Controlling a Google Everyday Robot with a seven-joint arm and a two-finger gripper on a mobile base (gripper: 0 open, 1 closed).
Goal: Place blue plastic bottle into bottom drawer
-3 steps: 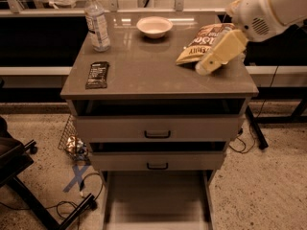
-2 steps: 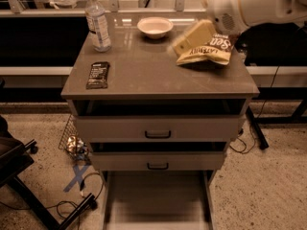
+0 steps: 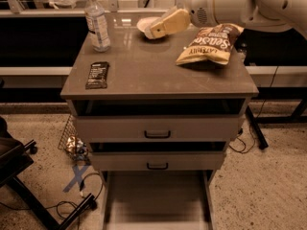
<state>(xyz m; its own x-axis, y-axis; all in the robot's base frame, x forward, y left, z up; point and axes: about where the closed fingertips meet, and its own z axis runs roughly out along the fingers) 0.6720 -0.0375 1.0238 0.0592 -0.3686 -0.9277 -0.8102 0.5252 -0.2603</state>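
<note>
The tool [image 3: 163,24] has swung left off the chip bag [image 3: 208,44], which now lies to its right, and hangs just over the white bowl [image 3: 144,25] at the back of the table [image 3: 158,78]. Whether it is open or closed I cannot tell; it carries nothing. The blue plastic bottle [image 3: 97,20] stands upright and capped to the tool's left, apart from it, near the table's back left corner. The likely trouble is the bowl: it sits right under the tool, so a low sweep toward the bottle could clip and shove it. A tall, light bottle would also tip or skid off the left edge if nudged from the side rather than closed on squarely. A dark snack bar [image 3: 97,74] lies left and nearer the camera, out of the path. Far below the tool, the bottom drawer [image 3: 156,200] is pulled out, its pale floor showing nothing in it. The two upper drawers [image 3: 157,128] are nearly shut, their contents hidden, and the bowl's inside is mostly covered by the tool.
</note>
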